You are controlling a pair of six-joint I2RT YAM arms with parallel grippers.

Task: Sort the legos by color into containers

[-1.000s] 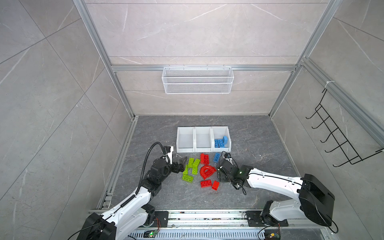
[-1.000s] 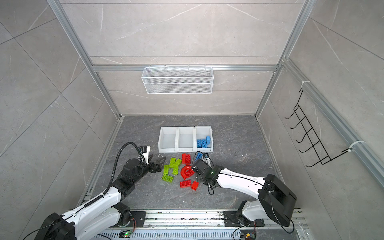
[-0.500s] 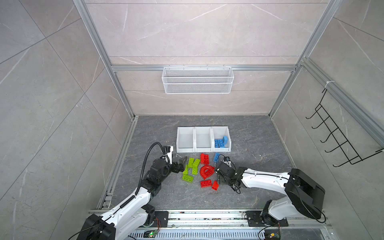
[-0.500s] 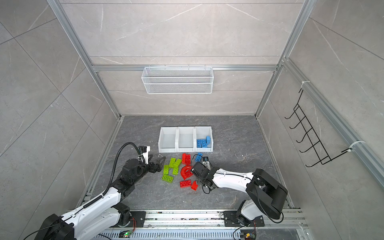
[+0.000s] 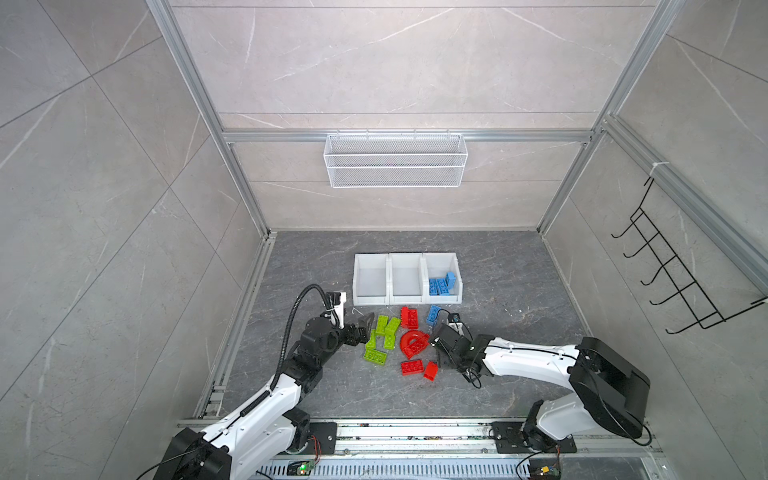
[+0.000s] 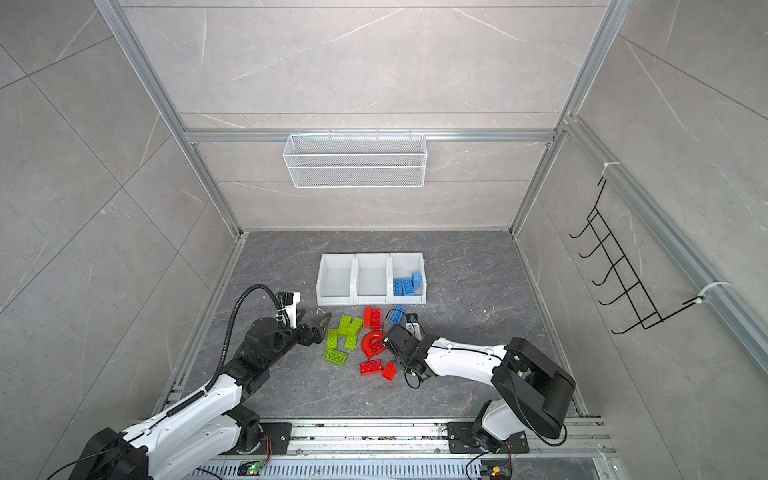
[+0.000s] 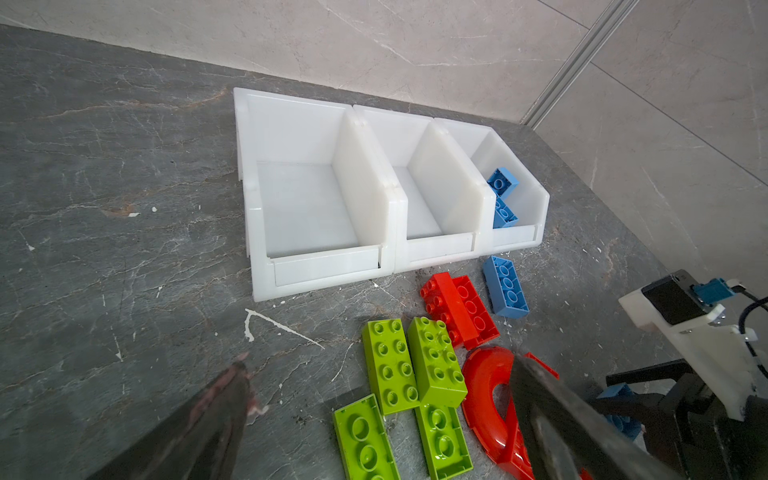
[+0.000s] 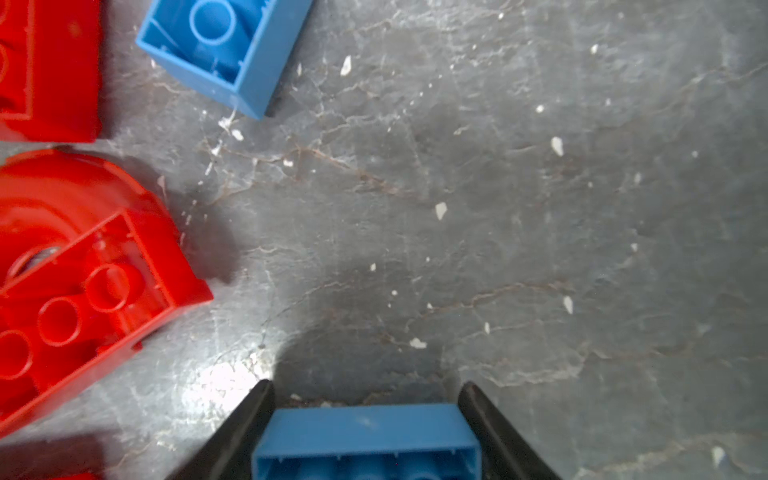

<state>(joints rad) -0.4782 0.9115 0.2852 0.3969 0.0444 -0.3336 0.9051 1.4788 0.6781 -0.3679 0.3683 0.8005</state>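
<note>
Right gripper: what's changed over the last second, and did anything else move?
The right gripper has narrowed its jaws onto a blue brick, which now sits pinched between them; that arm's elbow has swung inward. The left gripper stays wide open; the green bricks, red pieces and white bins have not moved.

Blue brick (image 8: 365, 440) cut off by view edge — right pincer (image 8: 365, 384) grip unclear.

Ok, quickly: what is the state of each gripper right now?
Left gripper: open wide, holding nothing.
Right gripper: shut on a blue brick, one jaw against each side.
</note>
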